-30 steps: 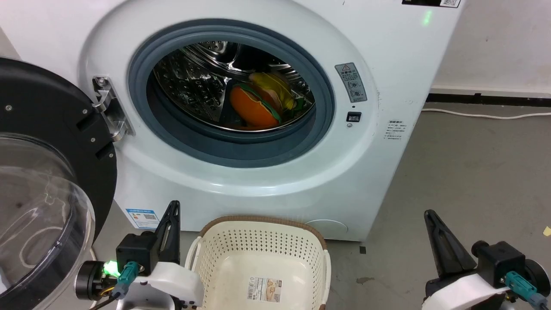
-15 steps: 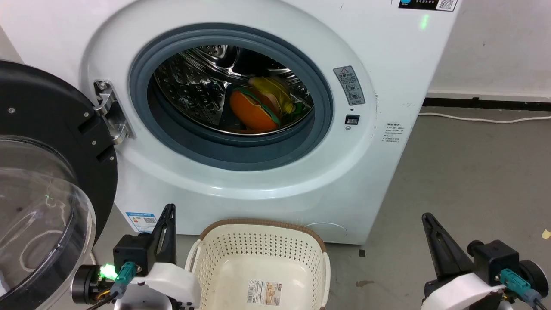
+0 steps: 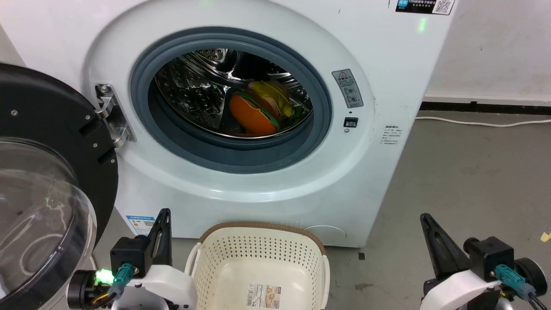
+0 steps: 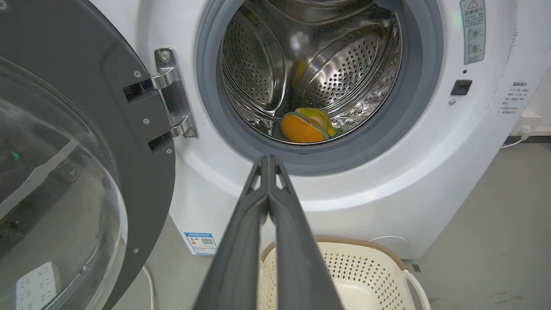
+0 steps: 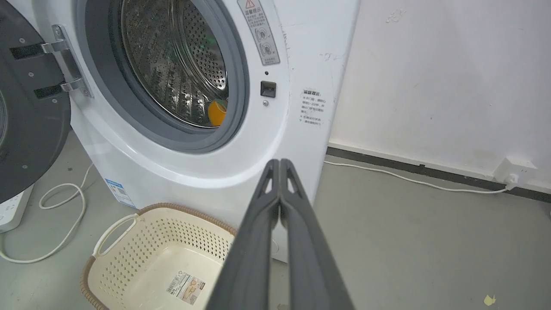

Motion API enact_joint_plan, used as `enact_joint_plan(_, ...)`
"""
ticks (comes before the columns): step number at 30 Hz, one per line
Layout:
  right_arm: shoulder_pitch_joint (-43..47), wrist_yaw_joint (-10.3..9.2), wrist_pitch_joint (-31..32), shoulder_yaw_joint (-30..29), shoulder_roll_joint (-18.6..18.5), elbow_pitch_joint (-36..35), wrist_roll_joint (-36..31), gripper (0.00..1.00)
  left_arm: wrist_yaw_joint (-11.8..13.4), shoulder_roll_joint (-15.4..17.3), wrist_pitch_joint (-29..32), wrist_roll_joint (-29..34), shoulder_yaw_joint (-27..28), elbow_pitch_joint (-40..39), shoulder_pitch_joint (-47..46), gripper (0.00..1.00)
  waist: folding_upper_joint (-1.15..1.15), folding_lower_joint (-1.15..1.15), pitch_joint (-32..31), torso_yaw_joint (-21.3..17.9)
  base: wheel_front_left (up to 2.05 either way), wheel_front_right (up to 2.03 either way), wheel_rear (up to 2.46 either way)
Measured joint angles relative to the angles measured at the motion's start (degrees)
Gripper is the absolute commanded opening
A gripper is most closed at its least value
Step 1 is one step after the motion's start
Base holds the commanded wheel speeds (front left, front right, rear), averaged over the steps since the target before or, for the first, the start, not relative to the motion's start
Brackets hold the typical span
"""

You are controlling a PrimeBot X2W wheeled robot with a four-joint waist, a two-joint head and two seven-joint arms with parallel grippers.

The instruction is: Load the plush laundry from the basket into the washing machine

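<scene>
The plush laundry (image 3: 254, 113), an orange burger toy with green edging and a yellow layer, lies inside the steel drum of the washing machine (image 3: 241, 181). The toy (image 4: 304, 127) rests low in the drum in the left wrist view, and a bit of its orange (image 5: 216, 112) shows in the right wrist view. The cream basket (image 3: 224, 254) stands on the floor before the washer, holding just its paper label (image 3: 263, 295). My left gripper (image 3: 163, 213) is shut and holds nothing, left of the basket. My right gripper (image 3: 425, 216) is shut and holds nothing, far right.
The washer's black-rimmed dome door (image 3: 47, 189) hangs wide open at the left, close to my left arm. A white cable (image 3: 482, 124) runs along the grey floor by the wall at the right. A white power strip (image 5: 10, 211) and looped cord lie left of the washer.
The head camera has tilted a little, so the washer sits lower in view. Both grippers have stayed nearly still. The plush stays in the drum.
</scene>
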Motion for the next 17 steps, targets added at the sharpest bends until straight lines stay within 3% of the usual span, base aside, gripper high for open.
enact_joint_plan(17,-0.12,0.0,1.02,-0.02,0.0,0.35,-0.43,0.0,0.0,-0.75,1.07,0.94,0.98,-0.57,0.16,0.0,0.0,0.0,-0.43,-0.1,0.0,0.0,0.0)
